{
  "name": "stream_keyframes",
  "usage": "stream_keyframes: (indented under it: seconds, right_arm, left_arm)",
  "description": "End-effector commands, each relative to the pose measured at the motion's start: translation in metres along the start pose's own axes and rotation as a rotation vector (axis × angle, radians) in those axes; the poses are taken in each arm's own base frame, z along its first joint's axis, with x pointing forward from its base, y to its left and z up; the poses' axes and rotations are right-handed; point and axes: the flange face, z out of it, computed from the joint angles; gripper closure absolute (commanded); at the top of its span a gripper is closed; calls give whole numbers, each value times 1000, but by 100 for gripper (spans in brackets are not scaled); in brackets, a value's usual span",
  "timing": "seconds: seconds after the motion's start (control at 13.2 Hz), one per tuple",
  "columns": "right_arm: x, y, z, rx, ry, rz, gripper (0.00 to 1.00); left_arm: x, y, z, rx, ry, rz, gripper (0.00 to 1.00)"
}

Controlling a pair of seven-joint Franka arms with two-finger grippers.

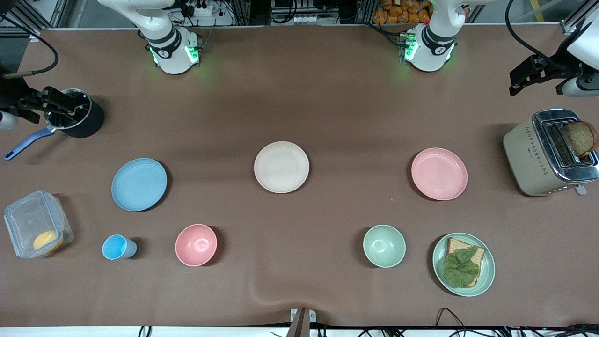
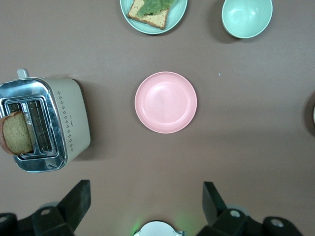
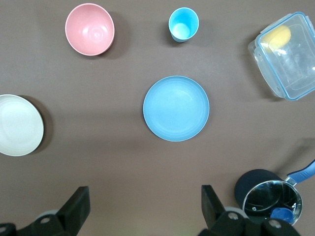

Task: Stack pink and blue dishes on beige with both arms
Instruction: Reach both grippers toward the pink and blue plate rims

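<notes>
The beige plate (image 1: 281, 167) lies mid-table, bare on top. Toward the left arm's end lies the pink plate (image 1: 439, 173), also seen in the left wrist view (image 2: 166, 102). The blue plate (image 1: 139, 184) lies toward the right arm's end and shows in the right wrist view (image 3: 176, 108), where the beige plate's edge (image 3: 17, 125) shows too. My left gripper (image 2: 146, 191) hangs open and empty, high over the table beside the toaster. My right gripper (image 3: 146, 194) hangs open and empty, high over the black pot. Neither touches a plate.
A toaster (image 1: 533, 154) holding a bread slice stands at the left arm's end. A pale green plate (image 1: 486, 276) with a sandwich, a green bowl (image 1: 384, 245), a pink bowl (image 1: 196, 245) and a blue cup (image 1: 118, 247) lie nearer the camera. A clear container (image 1: 28, 220) and a black pot (image 1: 89, 121) stand at the right arm's end.
</notes>
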Motion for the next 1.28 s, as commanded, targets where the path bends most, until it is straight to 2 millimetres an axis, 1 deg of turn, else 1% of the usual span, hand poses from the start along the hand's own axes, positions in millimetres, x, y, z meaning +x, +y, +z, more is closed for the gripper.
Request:
stream_keyframes:
  seconds: [0.0,0.08,0.15,0.3,0.38,0.45,0.53,0.6,0.68,0.76,0.91,0.98,1.13,1.21]
  right_arm:
    - [-9,4,-4,-12,9,4,0]
    - [-9,6,-4,-13,7,7,0]
    - [-9,7,-5,-15,9,4,0]
    - [-8,9,-4,-15,9,-14,0]
    - [-8,9,-3,-15,7,-14,0]
    - [-7,9,3,-14,-5,-14,0]
    - [-7,12,13,-11,-18,-9,0]
    - [-6,19,21,-7,-27,5,0]
    - [-4,22,31,-4,-38,10,0]
    - [-2,22,36,-4,-33,10,0]
    - [3,25,57,-3,-48,14,0]
    - [4,28,71,-1,-63,21,0]
    - [9,42,102,3,-89,44,0]
    - [11,44,116,5,-102,47,0]
  left_arm:
    - [-4,-1,-2,-16,-7,-4,0]
    - [-3,-1,-2,-15,-8,-4,0]
    - [1,-1,3,-7,-15,5,0]
    - [3,-2,9,10,-23,13,0]
    - [8,1,17,11,-38,17,0]
    - [15,-2,28,11,-55,9,0]
    - [21,-5,40,8,-50,3,0]
    - [28,-11,54,6,-35,-7,0]
    - [33,-12,70,6,-32,-10,0]
    - [37,-10,88,4,-35,-10,0]
    - [41,-12,122,0,-38,-22,0]
    - [43,-19,140,-7,-37,-36,0]
    - [47,-20,179,-9,-34,-41,0]
    - [50,-25,199,-11,-44,-51,0]
